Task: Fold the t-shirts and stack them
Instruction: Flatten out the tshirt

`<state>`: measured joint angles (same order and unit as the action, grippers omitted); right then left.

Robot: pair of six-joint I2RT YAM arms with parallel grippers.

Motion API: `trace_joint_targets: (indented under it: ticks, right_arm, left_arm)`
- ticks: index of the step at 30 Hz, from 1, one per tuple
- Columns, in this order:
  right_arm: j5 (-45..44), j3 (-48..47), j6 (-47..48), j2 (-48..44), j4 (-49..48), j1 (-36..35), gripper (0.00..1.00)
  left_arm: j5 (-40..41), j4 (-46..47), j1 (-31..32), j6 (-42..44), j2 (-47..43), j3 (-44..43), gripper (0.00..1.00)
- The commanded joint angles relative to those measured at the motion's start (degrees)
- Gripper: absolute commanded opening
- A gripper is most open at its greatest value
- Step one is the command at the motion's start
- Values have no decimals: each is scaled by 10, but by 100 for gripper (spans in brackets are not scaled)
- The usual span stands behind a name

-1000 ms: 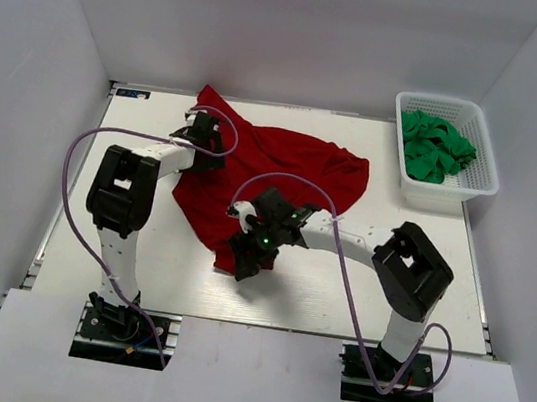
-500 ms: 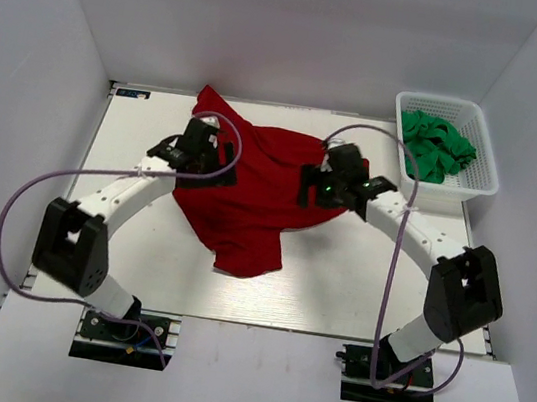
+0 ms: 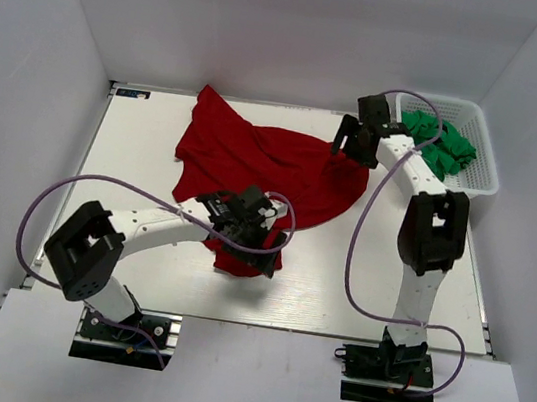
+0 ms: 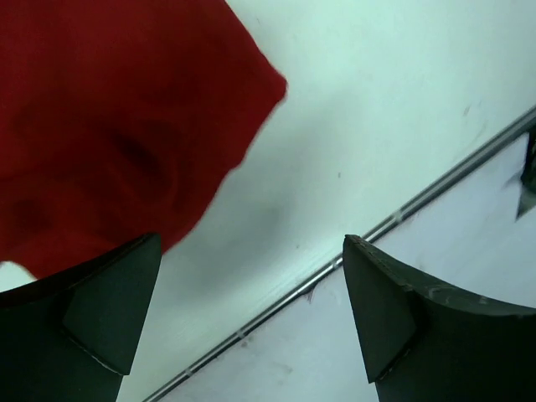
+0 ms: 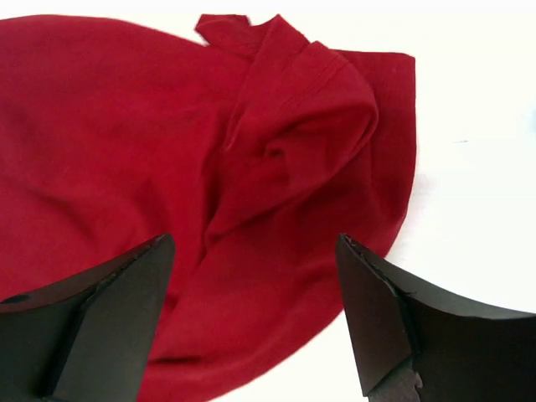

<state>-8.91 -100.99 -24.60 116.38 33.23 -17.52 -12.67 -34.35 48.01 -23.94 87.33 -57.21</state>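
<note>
My left pincer hangs over the near tip of the deep red t-shirt, which lies loosely spread and rumpled across the middle of the table. Its jaws are spread wide with nothing between them. In its own wrist view, bare tabletop shows in the gap and the shirt's edge runs off to the upper left. My right pincer reaches to the far right edge of the same shirt, close beside the white lattice basket. It too is spread apart and pinches nothing, and a creased ridge of red cloth lies below its jaws. The green t-shirts sit bunched inside the basket.
</note>
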Motion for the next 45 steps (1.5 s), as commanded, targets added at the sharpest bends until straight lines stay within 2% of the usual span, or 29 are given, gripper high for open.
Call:
trace_joint_targets:
  ticks: [1, 7, 12, 16, 20, 22, 24, 25, 26, 27, 29, 32, 33, 34, 41, 45]
  right_arm:
    - [-16, -65, -23, 32, 52, 10, 82]
    - [-3, -75, -26, 57, 46, 15, 76]
    - [-1, -59, -36, 62, 50, 16, 74]
    - [18, -58, -33, 68, 41, 18, 66]
    - [21, -66, -38, 77, 44, 18, 63]
    - [23, -68, -40, 84, 46, 19, 63]
    - [25, -69, -41, 87, 45, 20, 57]
    - [28, -70, -41, 89, 45, 20, 57]
    - [30, -71, -42, 90, 46, 20, 52]
    - [29, -73, -41, 90, 45, 21, 48]
    - [25, -76, -41, 92, 41, 20, 43]
    - [14, -79, -39, 90, 32, 21, 24]
    - [9, -81, -41, 89, 31, 23, 8]
    - [4, -80, -40, 85, 24, 24, 0]
    - [-12, -70, -17, 49, 7, 27, 0]
    - [-19, -17, 2, -34, -37, 25, 0]
  left_arm:
    - [-31, 35, 21, 31, -7, 8, 99]
    - [7, 34, 40, 67, 28, 20, 94]
    - [33, 42, 52, 72, 43, 33, 85]
    - [50, 54, 52, 67, 62, 47, 80]
    - [56, 61, 52, 61, 96, 47, 60]
    - [64, 61, 52, 56, 101, 47, 54]
    - [69, 67, 52, 51, 101, 52, 43]
    - [70, 73, 46, 50, 101, 52, 31]
    - [70, 73, 46, 50, 101, 52, 18]
    - [83, 68, 46, 39, 101, 47, 0]
    - [106, 59, 40, 31, 101, 34, 0]
    - [150, 51, 40, 20, 65, 22, 0]
    - [160, 45, 40, 20, 51, 22, 0]
    - [177, 45, 40, 13, 37, 22, 0]
    - [297, -6, 40, -32, -83, 3, 0]
    - [404, -73, 35, -94, -117, -27, 0]
